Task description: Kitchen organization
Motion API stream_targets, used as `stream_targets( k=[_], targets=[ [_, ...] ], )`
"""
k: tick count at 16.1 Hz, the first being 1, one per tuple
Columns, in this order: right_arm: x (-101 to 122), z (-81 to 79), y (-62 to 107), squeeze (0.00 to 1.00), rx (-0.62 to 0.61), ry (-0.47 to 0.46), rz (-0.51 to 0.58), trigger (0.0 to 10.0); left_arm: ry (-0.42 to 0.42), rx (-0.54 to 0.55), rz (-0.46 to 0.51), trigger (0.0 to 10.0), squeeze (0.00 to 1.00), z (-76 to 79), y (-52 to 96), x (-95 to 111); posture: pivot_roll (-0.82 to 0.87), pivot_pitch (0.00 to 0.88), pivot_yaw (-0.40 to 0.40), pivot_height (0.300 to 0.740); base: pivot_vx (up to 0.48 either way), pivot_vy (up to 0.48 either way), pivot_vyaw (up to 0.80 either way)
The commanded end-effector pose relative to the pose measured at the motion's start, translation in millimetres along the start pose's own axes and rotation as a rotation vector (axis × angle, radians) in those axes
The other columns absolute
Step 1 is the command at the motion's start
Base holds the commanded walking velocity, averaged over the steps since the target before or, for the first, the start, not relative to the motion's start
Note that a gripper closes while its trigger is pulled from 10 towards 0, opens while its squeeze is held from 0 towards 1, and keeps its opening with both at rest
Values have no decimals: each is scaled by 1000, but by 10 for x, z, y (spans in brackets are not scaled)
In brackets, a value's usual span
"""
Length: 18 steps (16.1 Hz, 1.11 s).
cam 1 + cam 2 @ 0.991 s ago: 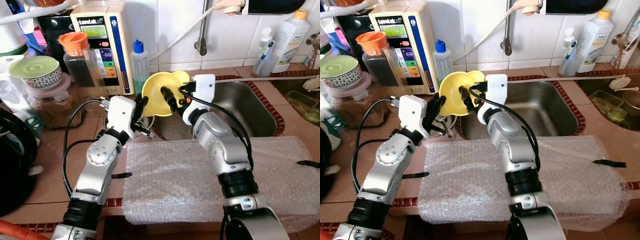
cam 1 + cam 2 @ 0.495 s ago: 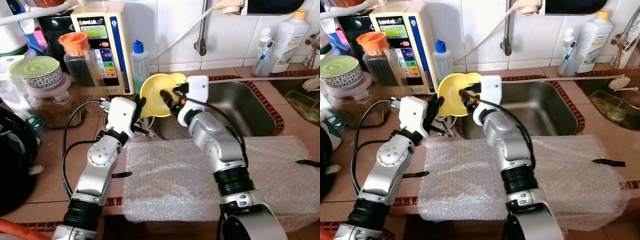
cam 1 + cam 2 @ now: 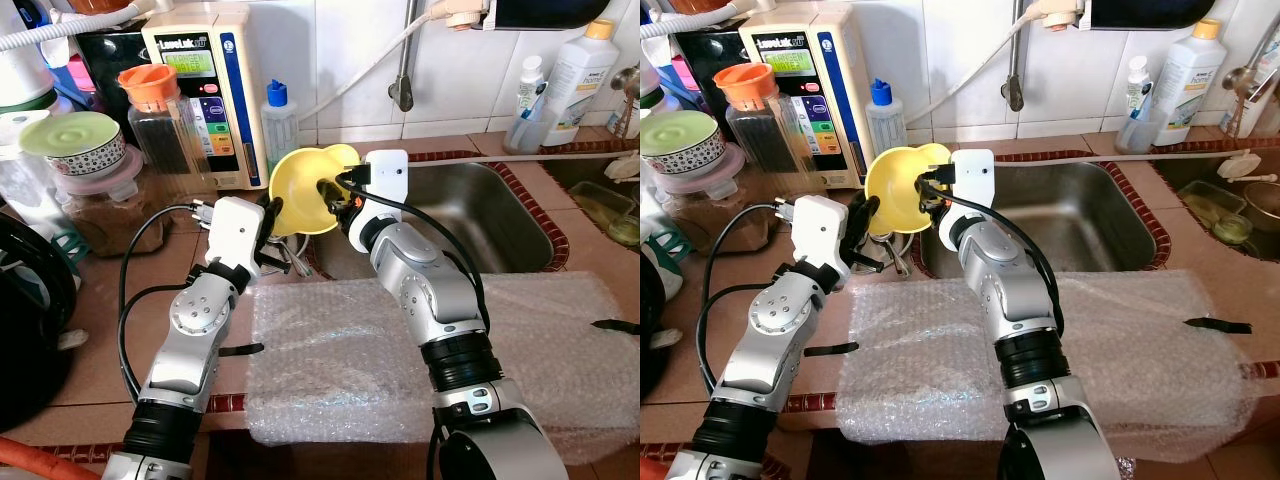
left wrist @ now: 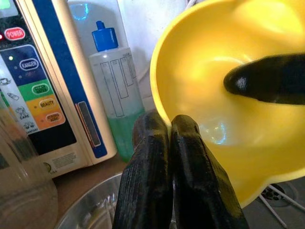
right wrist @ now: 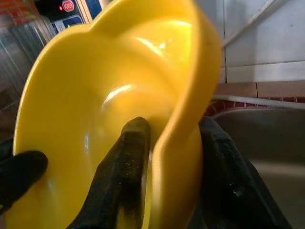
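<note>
The right gripper pinches the rim of an empty yellow bowl, held tilted beside the sink; the left gripper pinches the bowl's edge.

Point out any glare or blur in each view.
Left eye view: sharp, soft glare on the bubble wrap. Left wrist view: sunlit glare inside the yellow bowl, left gripper slightly soft. Right wrist view: bowl rim blurred, highlights inside.
</note>
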State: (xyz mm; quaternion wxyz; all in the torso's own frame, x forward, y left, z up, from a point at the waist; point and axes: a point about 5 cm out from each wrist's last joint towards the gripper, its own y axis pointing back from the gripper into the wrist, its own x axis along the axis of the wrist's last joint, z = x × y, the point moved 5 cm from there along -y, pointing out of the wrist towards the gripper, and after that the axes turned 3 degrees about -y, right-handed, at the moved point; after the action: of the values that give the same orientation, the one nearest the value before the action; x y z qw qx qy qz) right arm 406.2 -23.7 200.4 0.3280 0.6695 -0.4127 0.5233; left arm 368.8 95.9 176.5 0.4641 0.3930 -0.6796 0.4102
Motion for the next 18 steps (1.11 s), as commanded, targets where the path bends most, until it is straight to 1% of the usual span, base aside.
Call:
stream_targets(
  k=[1, 2, 4, 5, 6, 9, 12, 14, 17, 18],
  targets=[
    [-112, -157, -34, 0, 36, -3, -55, 0, -7, -49, 75, 9176, 0, 127, -60, 195, -225, 30, 57, 740, 0, 0, 0],
    [-128, -118, -30, 0, 20, -11, -62, 0, -9, -53, 77, 10000, 0, 132, -61, 200, -226, 30, 57, 740, 0, 0, 0],
    [-152, -34, -16, 0, -13, -19, -72, 0, 0, -59, 78, 10000, 0, 147, -67, 205, -229, 31, 58, 740, 0, 0, 0],
    [-158, -13, -12, 0, -23, -23, -75, 0, 21, -63, 85, 10000, 792, 155, -69, 219, -230, 32, 55, 740, 0, 0, 0],
    [-162, -1, -8, 0, -29, -24, -77, 0, 34, -61, 92, 10000, 1000, 154, -68, 230, -230, 33, 55, 740, 0, 0, 0],
    [-166, 36, -6, 0, -46, -18, -78, 0, 58, -64, 108, 10000, 1000, 157, -58, 259, -228, 34, 52, 740, 0, 0, 0],
    [-135, 146, -1, 0, -100, 4, -53, 0, 159, -140, 133, 10000, 1000, 254, -16, 310, -224, 34, 50, 740, 0, 0, 0],
    [-107, 209, 3, 0, -125, 19, -35, 0, 196, -179, 142, 10000, 1000, 306, 7, 338, -221, 35, 50, 740, 0, 0, 0],
    [-85, 268, 13, 0, -151, 37, -20, 0, 195, -195, 139, 10000, 1000, 340, 15, 336, -220, 36, 51, 740, 0, 0, 0],
    [-14, 396, 42, 0, -212, 92, 17, 0, 196, -200, 136, 10000, 1000, 348, 19, 330, -220, 36, 51, 740, 0, 0, 0]
  ],
)
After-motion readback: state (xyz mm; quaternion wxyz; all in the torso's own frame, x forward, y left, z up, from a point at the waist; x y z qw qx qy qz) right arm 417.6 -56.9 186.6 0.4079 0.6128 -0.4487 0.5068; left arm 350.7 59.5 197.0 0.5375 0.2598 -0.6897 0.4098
